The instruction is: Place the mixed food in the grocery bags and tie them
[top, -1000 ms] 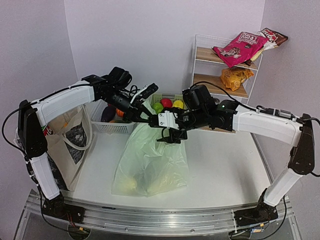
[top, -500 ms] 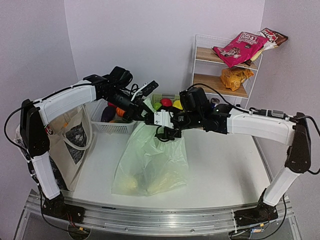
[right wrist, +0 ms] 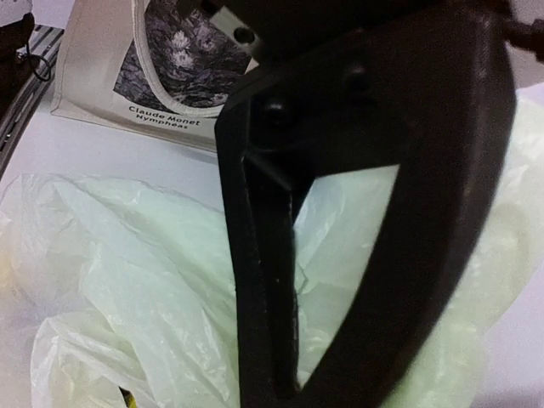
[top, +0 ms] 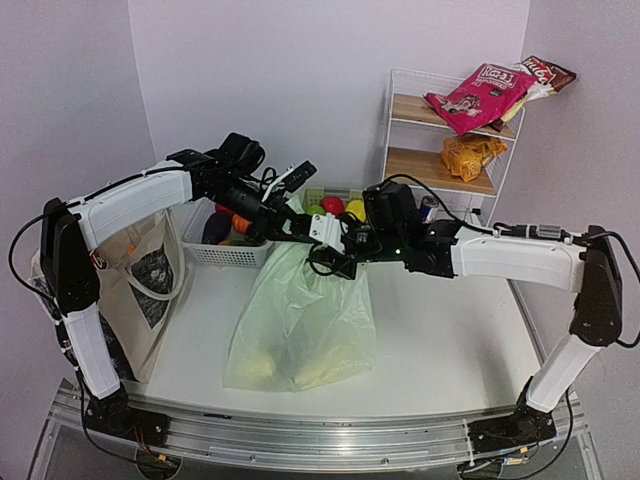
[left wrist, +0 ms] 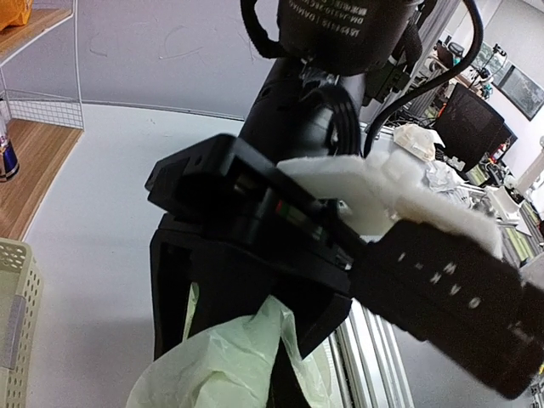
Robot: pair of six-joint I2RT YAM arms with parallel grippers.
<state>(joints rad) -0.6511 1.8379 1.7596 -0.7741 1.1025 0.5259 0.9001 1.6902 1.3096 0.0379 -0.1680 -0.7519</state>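
Nearest: both arm bases on the metal rail (top: 320,430) along the table's (top: 450,330) front edge.

Mid-table, just beyond: pale-green plastic bag (top: 300,330), slumped wide at the base and drawn up to a narrow peak at the top. Yellow lumps (top: 262,368) show through the film at its lower left corner.

Left edge of table, under the left arm: canvas tote (top: 140,270), upright, mouth open, black-and-white print panel facing the bag.

Above the bag's peak the two grippers meet, almost touching.
- Left gripper (top: 287,226): fingers pressed together, pinching the plastic bag's top, which is bunched up to its tip. The left wrist view shows crumpled green film at its lower edge.
- Right gripper (top: 324,266): points mostly sideways, to the left, at the bag's upper edge, just beside the left one. In its own wrist view the black fingers (right wrist: 255,280) narrow toward each other near the bottom of the frame, with plastic behind them. They are partly open and closing; cannot tell whether any film is caught between them.

Behind the grippers:
- White basket (top: 225,252), holding a dark purple lump (top: 214,228) and something orange (top: 240,224).
- Green basket (top: 322,193) to its right, with green, red and yellow fruit.
- Drink can (top: 428,208) further right.

Far right corner: wire rack (top: 400,120) with wooden shelves.
- Orange packet (top: 470,155) on the middle shelf.
- Pink packet (top: 478,95) and brown packet (top: 548,72) on top
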